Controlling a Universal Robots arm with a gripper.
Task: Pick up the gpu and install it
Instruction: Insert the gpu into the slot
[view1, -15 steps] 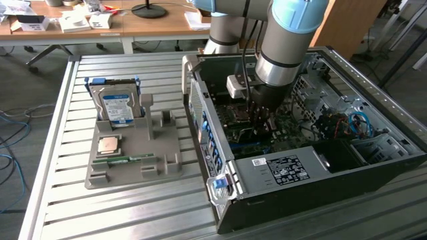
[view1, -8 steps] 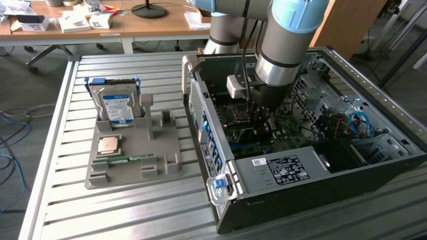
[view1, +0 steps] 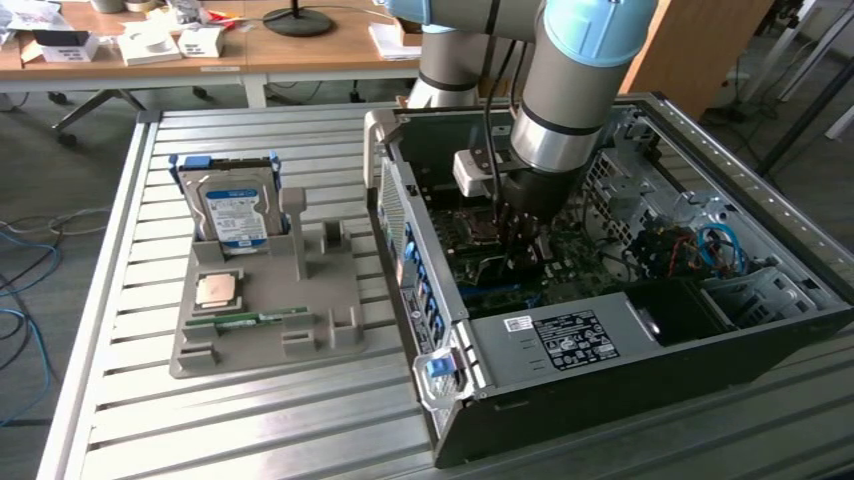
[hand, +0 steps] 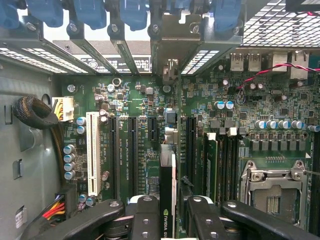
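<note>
1. The hand (hand: 167, 220) is seen low inside the open case (view1: 747, 300), just above the motherboard (hand: 145, 145).
2. The gpu (hand: 167, 200) is held edge-on between the fingers (hand: 145, 215); the hand is closed to a narrow gap on it, a finger on each flat face.
3. In the wrist view the gpu appears as a thin dark card with a logo near the hand, its metal bracket end reaching toward the case's rear slot openings (hand: 170, 45).
4. The gpu's long axis is judged to run parallel to the expansion slots (hand: 132, 150) on the motherboard, so it is lined up along them rather than across.
5. The card's lower edge is placed among the black slots; whether it is already touching a slot cannot be told.
6. In the exterior view the arm (view1: 574, 90) is seen coming down vertically into the case, with the hand visible just above the motherboard.
7. Beside the case, on the exterior view's left, the grey holder (view1: 267, 320) on the table (view1: 267, 430) is seen keeping the hard drive (view1: 234, 205) and the memory stick (view1: 247, 320); no gpu is left in it.
</note>
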